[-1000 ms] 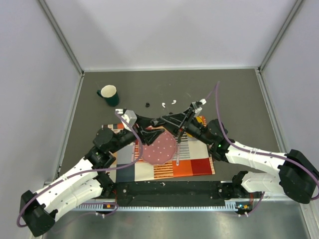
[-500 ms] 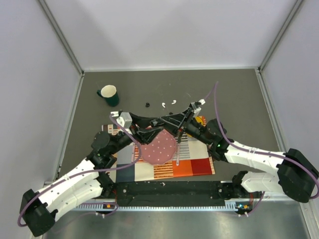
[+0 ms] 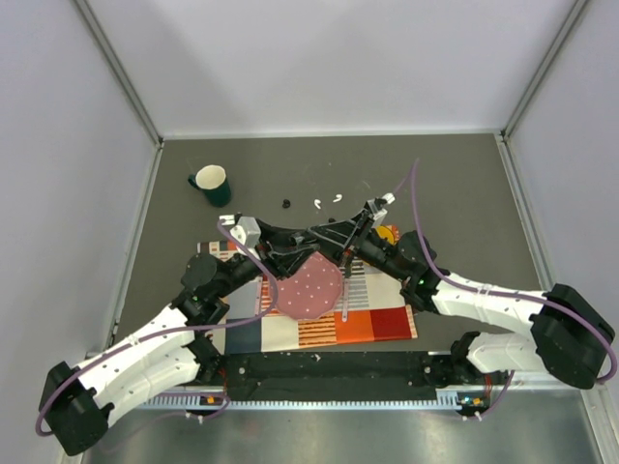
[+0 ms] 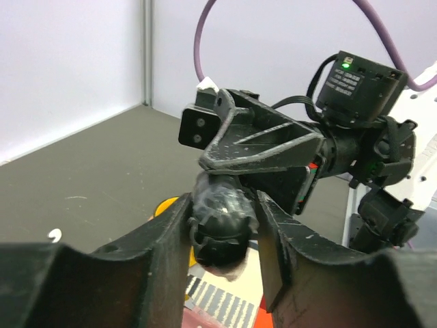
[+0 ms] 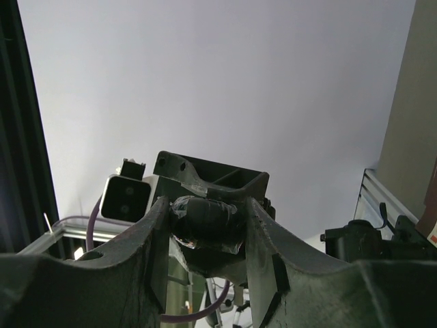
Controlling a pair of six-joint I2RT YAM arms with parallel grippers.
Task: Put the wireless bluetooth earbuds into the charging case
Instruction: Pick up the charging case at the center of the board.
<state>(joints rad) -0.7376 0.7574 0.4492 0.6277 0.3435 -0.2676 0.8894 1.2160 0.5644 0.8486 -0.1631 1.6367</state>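
Note:
Two white earbuds [image 3: 317, 203] [image 3: 337, 197] lie on the grey table beyond the arms; one shows at the left of the left wrist view [image 4: 53, 236]. No white charging case shows in any view. My left gripper [image 3: 302, 239] and right gripper [image 3: 315, 234] meet above the mat, the right shut on a black oval tape-wrapped object [image 4: 222, 217], the left still closing around it. In the left wrist view my left gripper [image 4: 222, 236] is closing around it from below, with the right gripper [image 4: 259, 140] opposite. In the right wrist view my right gripper [image 5: 205, 236] clamps the object [image 5: 205, 220], with the left gripper [image 5: 208, 174] behind it.
A dark green mug [image 3: 212, 184] stands at the back left. A tiny black bit [image 3: 285, 203] lies left of the earbuds. A colourful patchwork mat [image 3: 372, 314] carries a pink dotted disc [image 3: 308, 290]. A yellow item [image 3: 388, 235] is under the right arm.
The right gripper stays clamped on the black object; the left is still closing around it. The wrists have hardly moved; the earbuds have not moved.

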